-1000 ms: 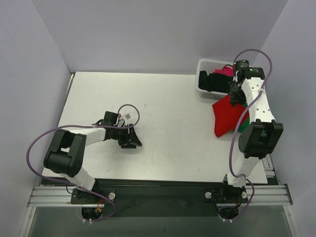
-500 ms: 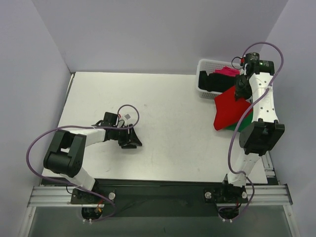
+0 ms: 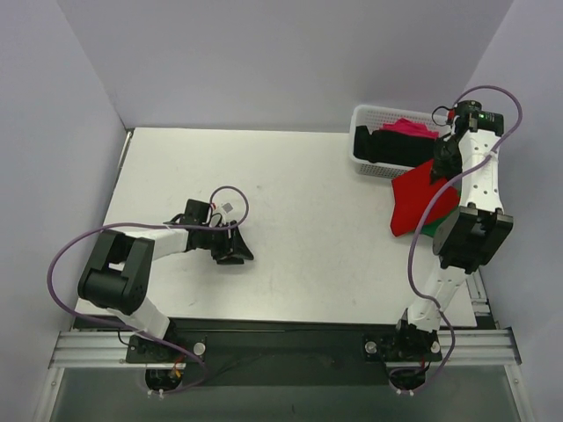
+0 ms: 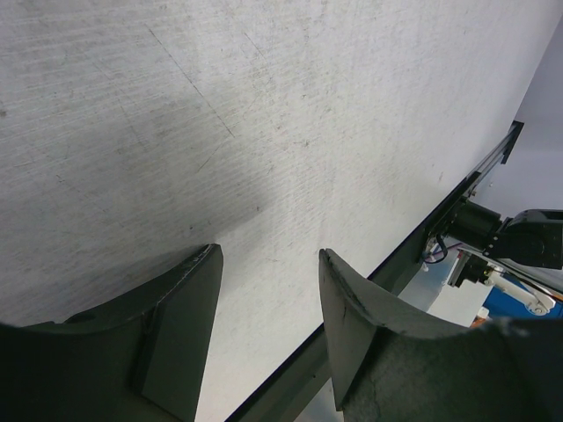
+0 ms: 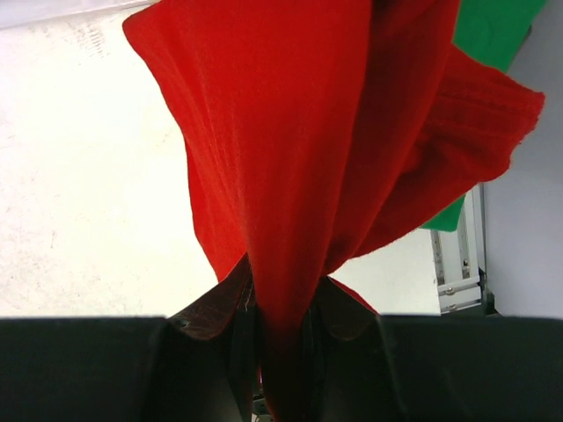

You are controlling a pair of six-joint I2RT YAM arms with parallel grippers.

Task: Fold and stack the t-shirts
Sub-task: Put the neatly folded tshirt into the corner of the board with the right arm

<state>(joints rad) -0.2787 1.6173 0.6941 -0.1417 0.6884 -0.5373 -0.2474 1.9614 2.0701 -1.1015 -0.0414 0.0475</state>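
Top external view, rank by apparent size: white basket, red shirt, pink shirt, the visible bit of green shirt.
1. white basket
2. red shirt: held up by the right fingers, so it is nearer the camera and its true size is unsure
3. pink shirt
4. green shirt: only a sliver shows past the red

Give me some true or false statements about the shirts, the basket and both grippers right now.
1. The right gripper is shut on the red shirt. True.
2. The left gripper holds a shirt. False: it is open, with nothing between its fingers.
3. The basket sits at the far right of the table. True.
4. The green shirt is in the basket. False: it lies on the table, outside it.
5. The basket is empty. False: a black shirt and a pink shirt are in it.
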